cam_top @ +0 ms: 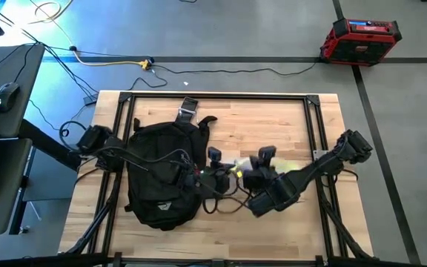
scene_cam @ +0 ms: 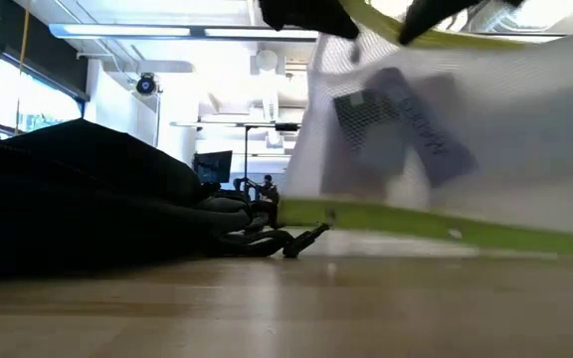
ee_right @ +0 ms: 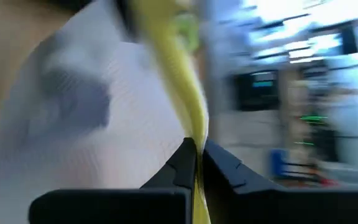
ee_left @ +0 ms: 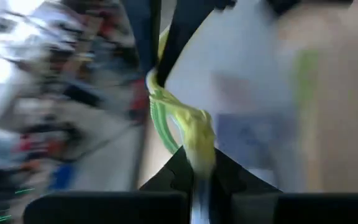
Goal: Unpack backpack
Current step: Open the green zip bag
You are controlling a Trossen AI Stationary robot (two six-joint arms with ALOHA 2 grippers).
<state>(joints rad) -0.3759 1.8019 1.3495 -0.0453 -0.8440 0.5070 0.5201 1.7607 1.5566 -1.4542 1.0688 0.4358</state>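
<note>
Two dark jointed arms, black cables trailing.

A pale wooden worktop (cam_top: 273, 122) with a black frame — the black backpack (cam_top: 161, 167) lies on its left half.

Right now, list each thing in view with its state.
Backpack: lying on the table, left side.
Pouch: out of the backpack, held up off the table by its yellow trim.
Left gripper: shut on the pouch trim.
Right gripper: shut on the pouch trim.
</note>
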